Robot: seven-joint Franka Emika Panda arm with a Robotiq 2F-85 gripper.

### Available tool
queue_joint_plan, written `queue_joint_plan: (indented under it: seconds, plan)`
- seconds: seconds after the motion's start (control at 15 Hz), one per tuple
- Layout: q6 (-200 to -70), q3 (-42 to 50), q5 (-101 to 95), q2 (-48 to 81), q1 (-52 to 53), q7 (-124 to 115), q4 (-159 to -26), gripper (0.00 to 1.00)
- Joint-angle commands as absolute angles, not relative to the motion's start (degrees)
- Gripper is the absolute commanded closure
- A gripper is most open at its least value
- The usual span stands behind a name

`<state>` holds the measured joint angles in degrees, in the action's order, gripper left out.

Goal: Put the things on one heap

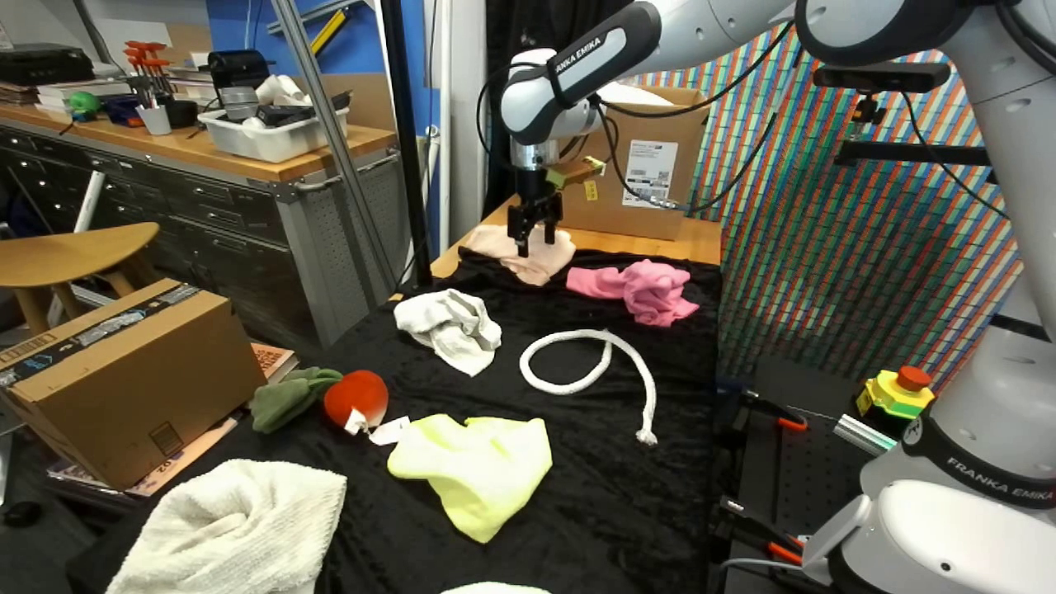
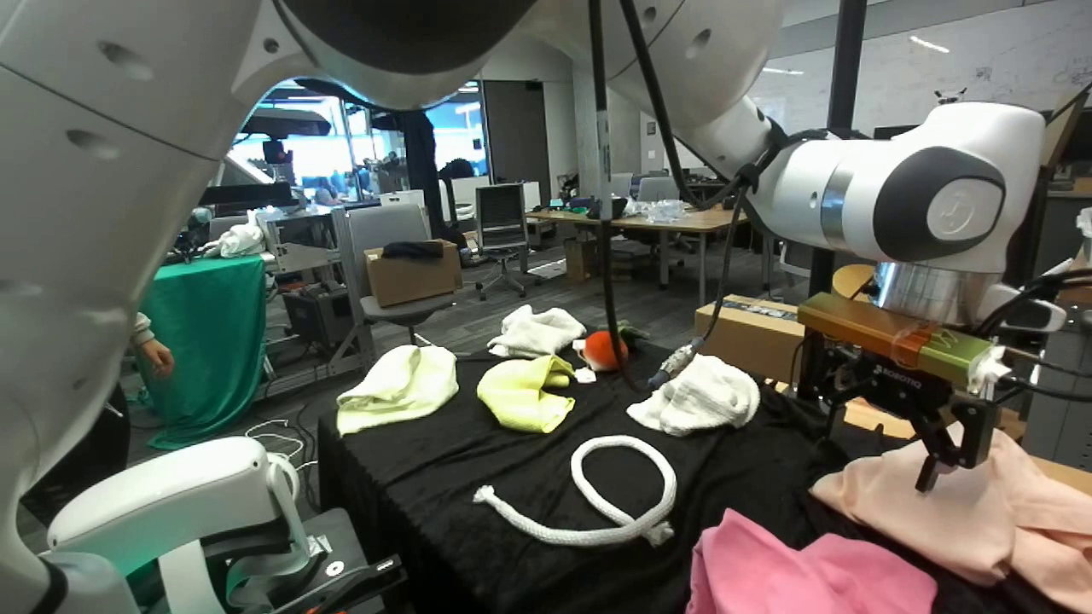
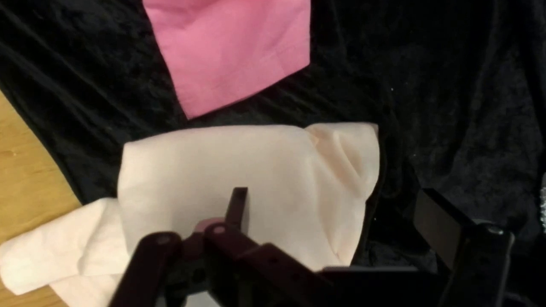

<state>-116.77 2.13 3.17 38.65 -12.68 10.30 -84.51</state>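
**Gripper [image 1: 536,238] hangs over peach cloth [image 3: 264,166]**

Its fingers [image 3: 439,228] are spread wide. In the wrist view, one shows over the peach cloth and the other over the black tablecloth [image 1: 627,495]. The pink cloth [image 1: 648,289] lies just beside the peach one. The white rope [image 1: 609,336] makes a loop between the pink cloth and the yellow-green cloth [image 1: 483,470].

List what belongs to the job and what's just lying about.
Likely part of the job:
wrinkled pale peach cloth
bunched pink cloth
crumpled white cloth
looped white rope
spread yellow-green cloth
textured white towel
draped cream cloth
round red-and-green soft item

Apparently just lying about:
brown cardboard box with dark tape
brown cardboard box with white label
white plastic bin
yellow box with red button
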Motion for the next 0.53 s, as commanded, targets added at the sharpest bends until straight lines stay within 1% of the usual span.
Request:
queue_joint_plan:
  seconds: [0.0, 0.4, 0.47]
  plan:
    - [-119.8, 2.1, 4.7, 41.4, -13.2, 10.4, -82.8, 0.0]
    - [-123.8, 2.2, 4.2, 42.9, -13.5, 10.3, -83.3, 0.0]
    - [-123.9, 2.2, 4.3, 42.7, -13.5, 10.2, -83.4, 0.04]
